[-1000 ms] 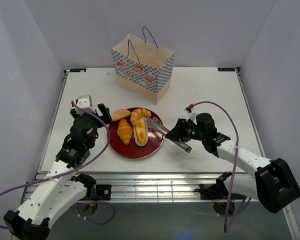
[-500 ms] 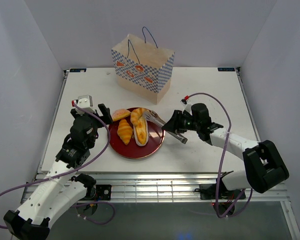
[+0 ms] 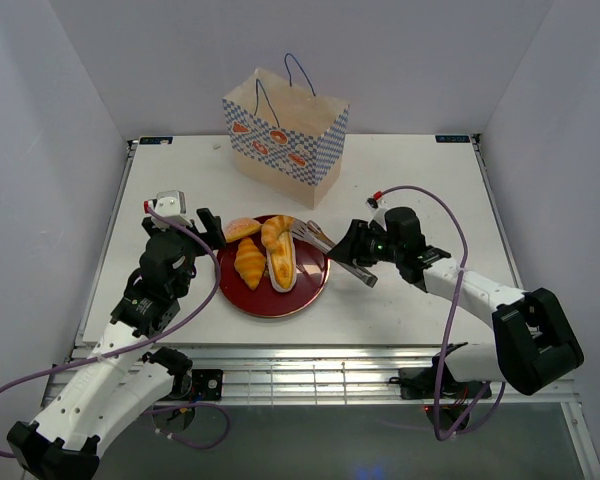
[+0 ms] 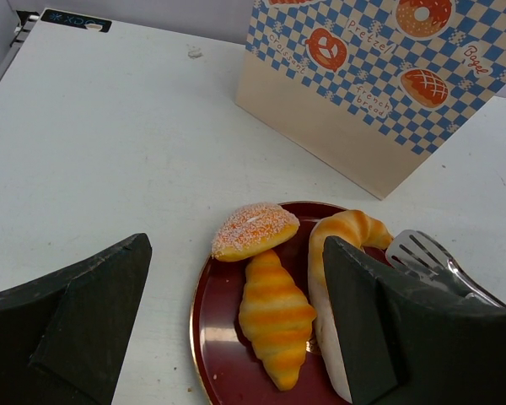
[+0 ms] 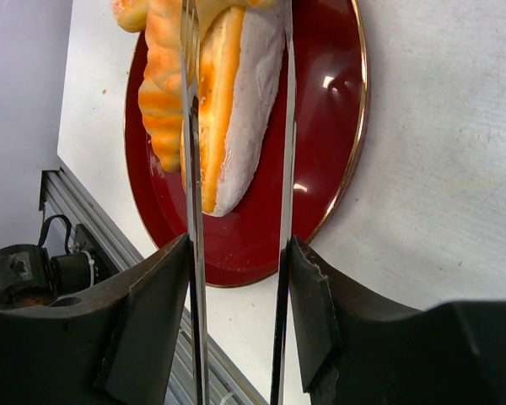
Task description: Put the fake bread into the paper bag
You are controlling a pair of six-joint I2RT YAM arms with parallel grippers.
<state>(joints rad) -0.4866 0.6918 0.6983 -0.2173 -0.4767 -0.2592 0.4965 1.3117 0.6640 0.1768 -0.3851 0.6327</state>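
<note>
Fake bread [image 3: 263, 254] all on the dark red plate [image 3: 280, 301], tongs at its edge.

The right claw [image 3: 354, 253] is closed round a pair of metal tongs [image 3: 318, 243], one finger pressed on each arm; the arms stand apart and reach toward 10 o'clock, tips over the plate's 2 o'clock rim just beside the long loaf. Whether they touch it cannot be told. At the plate's 9 o'clock the left claw [image 3: 204, 224] gapes wide, empty. The paper bag [image 3: 285, 140] stands upright at 12 o'clock on the table [image 3: 410, 180].
</note>
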